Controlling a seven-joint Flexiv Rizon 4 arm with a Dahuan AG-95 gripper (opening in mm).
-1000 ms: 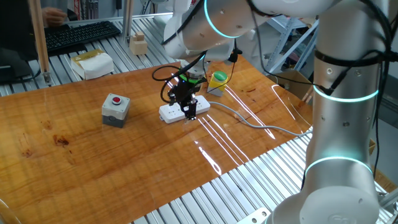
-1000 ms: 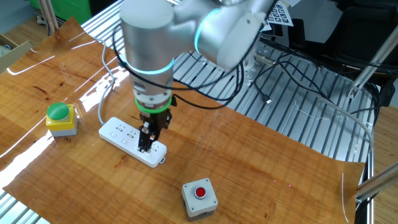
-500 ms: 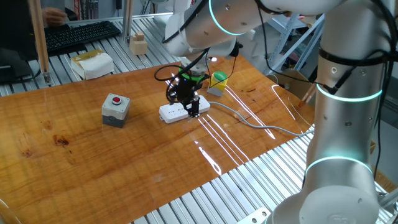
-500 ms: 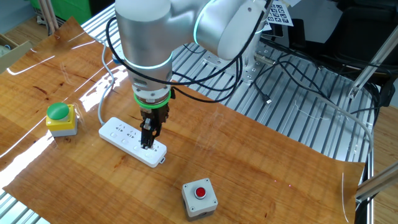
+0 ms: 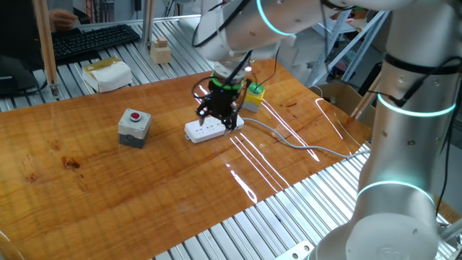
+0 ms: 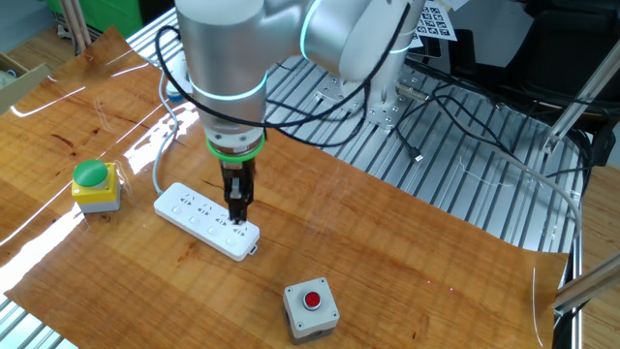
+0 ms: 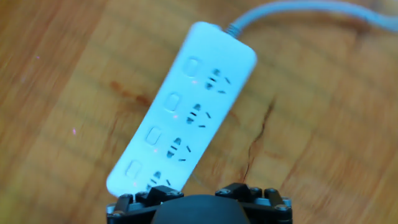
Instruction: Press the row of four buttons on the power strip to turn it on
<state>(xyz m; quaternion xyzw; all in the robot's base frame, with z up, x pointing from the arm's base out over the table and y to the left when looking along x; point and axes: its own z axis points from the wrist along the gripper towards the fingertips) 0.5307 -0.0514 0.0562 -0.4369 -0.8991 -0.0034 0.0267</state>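
Gripper [image 6: 237,206] risen, rolled above power strip [image 6: 199,215]

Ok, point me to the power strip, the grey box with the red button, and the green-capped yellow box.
power strip [image 7: 180,112]: hand view, on its white top face between switches and sockets.
grey box [image 6: 311,311]: the other fixed view, near its red button.
green-capped yellow box [image 6: 94,183]: the other fixed view, where green cap meets yellow body.

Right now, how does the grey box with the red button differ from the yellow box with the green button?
The grey box carries a small red button; the yellow box carries a wider green cap that covers most of its top. The grey box stands alone beyond one end of the power strip; the yellow box stands near the opposite end, where the cable leaves. Both are small single-button boxes standing on the wooden table.
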